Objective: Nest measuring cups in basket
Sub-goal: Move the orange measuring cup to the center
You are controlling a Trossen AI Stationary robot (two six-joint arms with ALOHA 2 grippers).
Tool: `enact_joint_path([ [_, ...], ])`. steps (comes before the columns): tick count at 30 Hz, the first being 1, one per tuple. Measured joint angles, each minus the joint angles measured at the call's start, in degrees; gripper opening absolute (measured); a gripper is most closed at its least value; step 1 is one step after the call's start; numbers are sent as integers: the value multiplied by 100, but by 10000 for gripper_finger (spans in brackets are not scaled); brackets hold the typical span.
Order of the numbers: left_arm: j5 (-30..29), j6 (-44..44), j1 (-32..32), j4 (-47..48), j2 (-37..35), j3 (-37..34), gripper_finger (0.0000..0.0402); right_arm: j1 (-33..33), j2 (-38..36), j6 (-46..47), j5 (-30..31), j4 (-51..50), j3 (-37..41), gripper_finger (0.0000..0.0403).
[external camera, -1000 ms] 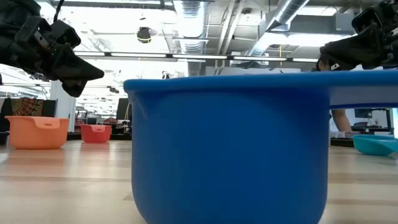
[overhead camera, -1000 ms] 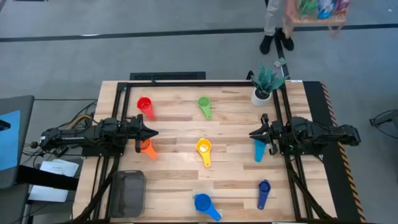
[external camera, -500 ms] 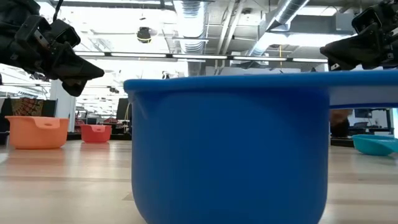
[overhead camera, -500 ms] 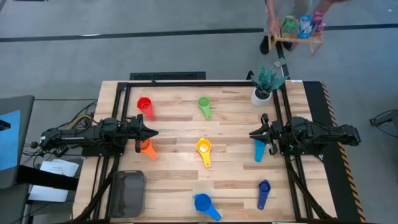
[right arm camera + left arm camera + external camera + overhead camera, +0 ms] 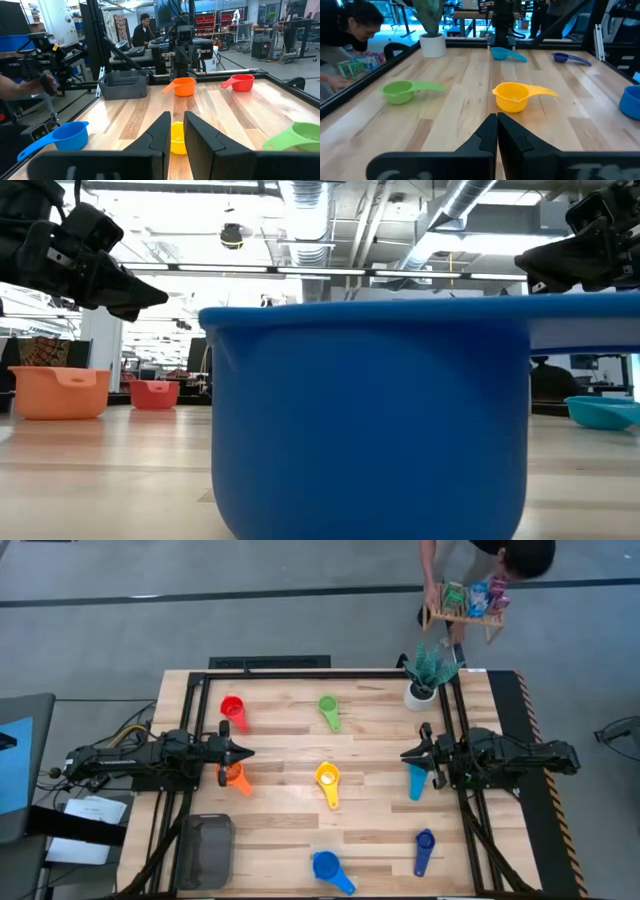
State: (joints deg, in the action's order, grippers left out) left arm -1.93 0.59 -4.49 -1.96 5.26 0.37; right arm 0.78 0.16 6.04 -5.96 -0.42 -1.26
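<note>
1. On the wooden counter point(image 5: 290, 755), all seven plastic scoop-like measuring cups lie scattered where they were a second ago, none inside the dark grey mesh-walled basket point(image 5: 205, 850) at the near left corner.
2. The left pincer point(image 5: 240, 752), clenched and empty, has rotated slightly since then, hanging just above the small orange measuring cup point(image 5: 236, 777).
3. The right pincer point(image 5: 408, 754), nearly clenched and empty, has not moved beside the teal measuring cup point(image 5: 416, 781).
4. Nesting hasn't begun; the orange cup looks the likely first pick.
</note>
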Motion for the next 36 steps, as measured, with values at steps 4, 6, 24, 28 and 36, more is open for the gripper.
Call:
enact_joint_path([
  [4, -136, 117, 2, -24, 0, 1, 0, 0, 0, 0, 0, 0, 0, 77],
  [6, -202, 183, 0, -42, 0, -1, 0, 1, 4, -534, 114, -37, -2, 77],
  [24, -1385, -45, 0, -1300, -2, -1, 0, 34, 55, -3082, 1083, 207, 11, 77],
  [28, -2214, 9, 0, -1232, -2, -1, 0, 50, 56, -2050, 1082, 812, 25, 77],
  [36, -2783, 207, 0, -1038, 0, -1, 0, 217, 62, 151, 1819, 911, 18, 77],
])
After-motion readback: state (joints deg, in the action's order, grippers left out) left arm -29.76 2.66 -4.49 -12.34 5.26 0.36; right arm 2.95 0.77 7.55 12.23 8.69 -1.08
